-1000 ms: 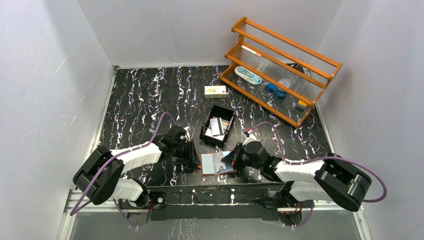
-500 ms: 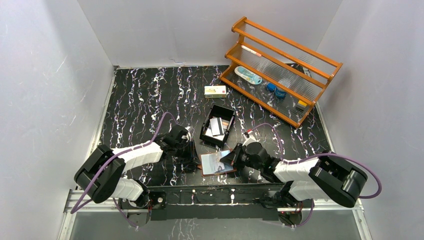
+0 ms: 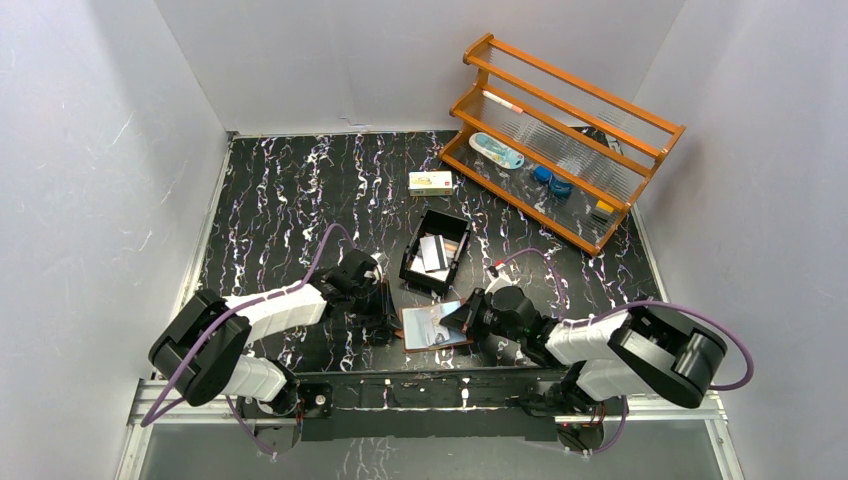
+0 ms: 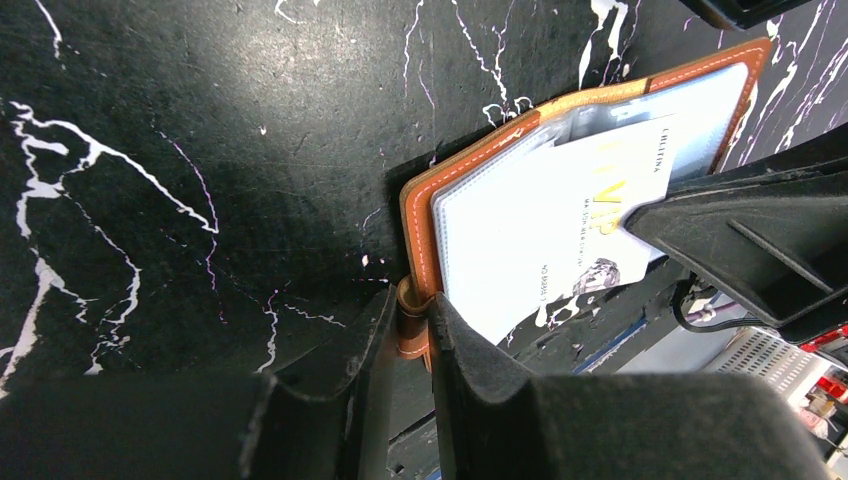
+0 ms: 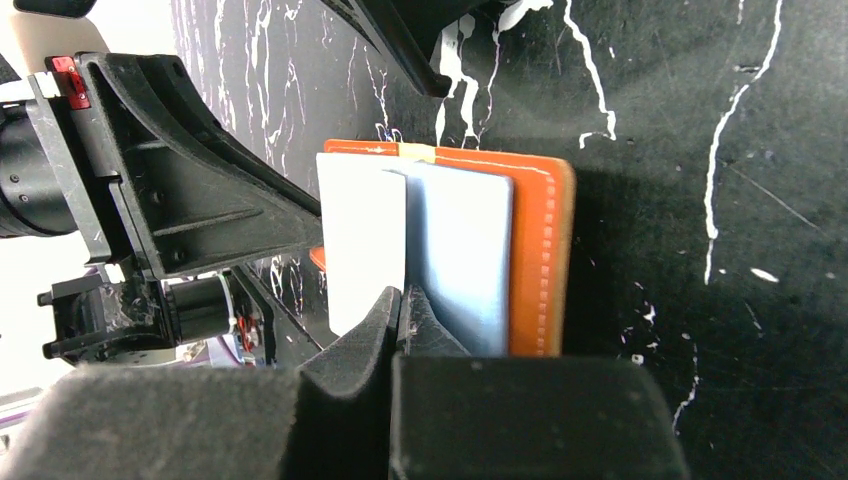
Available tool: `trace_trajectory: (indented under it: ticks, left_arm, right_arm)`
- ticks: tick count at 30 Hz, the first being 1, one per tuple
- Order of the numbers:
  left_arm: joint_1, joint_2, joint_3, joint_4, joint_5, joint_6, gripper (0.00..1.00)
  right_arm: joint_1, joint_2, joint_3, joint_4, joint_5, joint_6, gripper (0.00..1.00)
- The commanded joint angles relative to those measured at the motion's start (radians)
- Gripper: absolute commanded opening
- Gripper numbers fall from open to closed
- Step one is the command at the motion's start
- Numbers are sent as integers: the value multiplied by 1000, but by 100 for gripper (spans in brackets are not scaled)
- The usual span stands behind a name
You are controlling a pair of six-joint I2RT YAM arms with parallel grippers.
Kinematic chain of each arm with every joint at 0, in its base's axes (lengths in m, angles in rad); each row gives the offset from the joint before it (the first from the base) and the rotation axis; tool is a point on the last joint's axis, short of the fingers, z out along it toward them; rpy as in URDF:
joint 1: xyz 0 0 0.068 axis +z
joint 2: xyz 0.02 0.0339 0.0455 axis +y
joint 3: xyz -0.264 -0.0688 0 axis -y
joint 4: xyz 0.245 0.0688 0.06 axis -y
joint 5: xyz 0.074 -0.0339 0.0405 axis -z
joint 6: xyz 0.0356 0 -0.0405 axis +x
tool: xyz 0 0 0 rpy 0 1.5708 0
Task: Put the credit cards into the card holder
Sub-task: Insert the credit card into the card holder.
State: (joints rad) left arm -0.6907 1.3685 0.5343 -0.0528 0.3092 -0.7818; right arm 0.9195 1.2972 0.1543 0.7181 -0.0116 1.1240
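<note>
From above, the holder (image 3: 424, 335) is lying open on the desk (image 3: 280, 200) at lower centre, just ahead of the arm bases. The left fingers (image 3: 384, 322) are reaching in to its left edge. The right fingers (image 3: 466, 320) are coming in from its right, holding a pale card (image 3: 445, 314) tilted over the open holder. Above the holder, a black tray (image 3: 411, 259) is sitting with more cards (image 3: 432, 250) inside. A white-and-yellow carton (image 3: 430, 181) is lying further up, and an orange rack (image 3: 565, 140) is standing at upper right.

In the left wrist view, the left fingers (image 4: 372, 345) are standing narrow at bottom centre, pinching the holder's small brown tab (image 4: 411, 328) between them. The holder (image 4: 421, 215) is spreading toward the upper right, its clear pockets facing up. The white card (image 4: 560, 215), bearing gold lettering, is lying over the pockets, and the right fingers (image 4: 740, 235) are covering its right corner.

In the right wrist view, the right fingers (image 5: 430, 328) are pressing nearly together at lower centre, gripping the near edge of the white card (image 5: 360, 235). The card is lying over the left part of the holder (image 5: 541, 260), beside a light blue surface that could be a pocket or another card; I cannot tell which. The left fingers (image 5: 395, 45) are showing at the left of the frame.
</note>
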Motion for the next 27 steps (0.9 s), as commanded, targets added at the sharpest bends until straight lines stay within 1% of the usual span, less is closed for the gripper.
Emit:
trace_trajectory:
  ticks: [1,10,15,19,21,23,25,27]
  left_arm:
    - [-21,33,-4,-57,-40,16,18]
    - [-29,49,3,-57,-39,16,18]
    - [-36,46,7,-60,-41,16,18]
    - [-44,53,5,-59,-42,8,18]
    - [-48,55,6,-59,-44,6,18]
    - [-50,54,10,-60,-46,7,18]
    - [-52,51,12,-61,-47,7,18]
    - [-52,48,13,-64,-48,7,18]
  right_arm:
    - [10,46,1,70,-37,-8,0]
    - [13,62,-18,157,-31,5,0]
    - [13,45,6,116,6,-32,0]
    - [16,65,24,108,7,-39,0]
    - [30,81,31,111,5,-29,2]
    - [52,86,63,57,18,-42,6]
    - [72,72,121,-102,51,-65,12]
    - [80,41,157,-245,90,-72,20]
